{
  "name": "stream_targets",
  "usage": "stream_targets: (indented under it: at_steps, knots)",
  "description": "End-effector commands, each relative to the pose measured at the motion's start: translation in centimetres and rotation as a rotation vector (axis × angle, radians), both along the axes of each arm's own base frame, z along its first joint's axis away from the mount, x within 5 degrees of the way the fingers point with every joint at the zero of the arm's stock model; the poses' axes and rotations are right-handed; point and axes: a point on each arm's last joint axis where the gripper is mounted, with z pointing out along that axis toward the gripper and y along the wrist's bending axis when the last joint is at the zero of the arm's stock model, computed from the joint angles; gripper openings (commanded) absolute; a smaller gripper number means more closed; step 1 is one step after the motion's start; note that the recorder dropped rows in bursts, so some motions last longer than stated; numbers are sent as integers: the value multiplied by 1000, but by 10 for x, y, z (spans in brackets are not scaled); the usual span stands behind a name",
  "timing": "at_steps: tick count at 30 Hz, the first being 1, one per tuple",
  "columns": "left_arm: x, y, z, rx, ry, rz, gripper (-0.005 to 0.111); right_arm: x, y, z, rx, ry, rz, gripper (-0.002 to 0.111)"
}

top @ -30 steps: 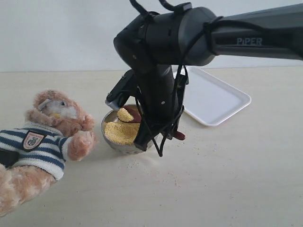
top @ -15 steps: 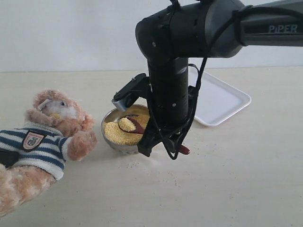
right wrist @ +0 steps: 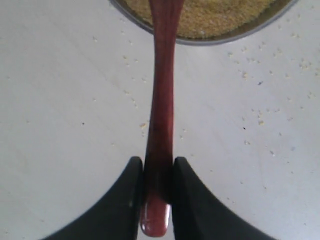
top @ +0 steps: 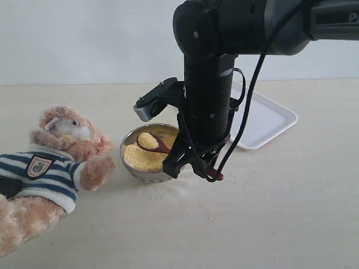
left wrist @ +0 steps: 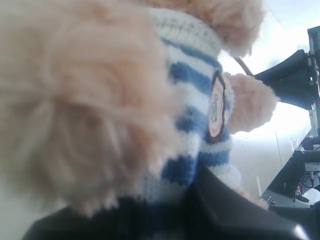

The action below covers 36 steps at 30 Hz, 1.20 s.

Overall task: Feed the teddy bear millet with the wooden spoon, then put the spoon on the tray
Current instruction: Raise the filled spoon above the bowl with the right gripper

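The teddy bear (top: 53, 162) lies on its back at the left, its head (top: 70, 129) toward the steel bowl. Its striped shirt (left wrist: 195, 100) shows in the middle of the left wrist view, where my left gripper (left wrist: 165, 205) is shut on the bear's body. A dark finger (top: 8, 188) shows at the bear's waist. My right gripper (top: 193, 165) is shut on the handle of the wooden spoon (right wrist: 162, 100). The spoon's bowl (top: 148, 141) carries a heap of millet just above the millet (top: 143, 158) in the steel bowl. The white tray (top: 269, 120) lies behind the right arm.
The steel bowl (top: 134, 171) stands between the bear's paw (top: 95, 171) and my right gripper (right wrist: 158, 165). Its rim (right wrist: 235, 37) shows in the right wrist view. Millet specks (top: 168, 196) dot the table in front of it. The right arm's dark body (top: 207, 84) towers over the bowl.
The right arm has swung to the right and stands more upright. The loaded spoon has dipped lower over the steel bowl, still gripped. The bear has not moved.
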Motion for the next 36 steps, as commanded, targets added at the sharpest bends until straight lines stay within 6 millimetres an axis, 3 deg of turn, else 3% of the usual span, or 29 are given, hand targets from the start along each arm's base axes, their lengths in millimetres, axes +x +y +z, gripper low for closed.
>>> stream_targets:
  at_steps: [1, 4, 19, 36]
  knots:
    - [-1, -1, 3, -18, -16, -2, 7, 2, -5, 8, 6, -25, -36, 11]
    - [-1, -1, 3, -18, -16, -2, 7, -4, 1, 10, 64, 23, 16, 11]
    - [-1, -1, 3, -18, -16, -2, 7, 3, -6, 8, -17, -45, -19, 11]
    - [-1, -1, 3, -18, -16, -2, 7, -17, 15, 10, -122, -164, 136, 11]
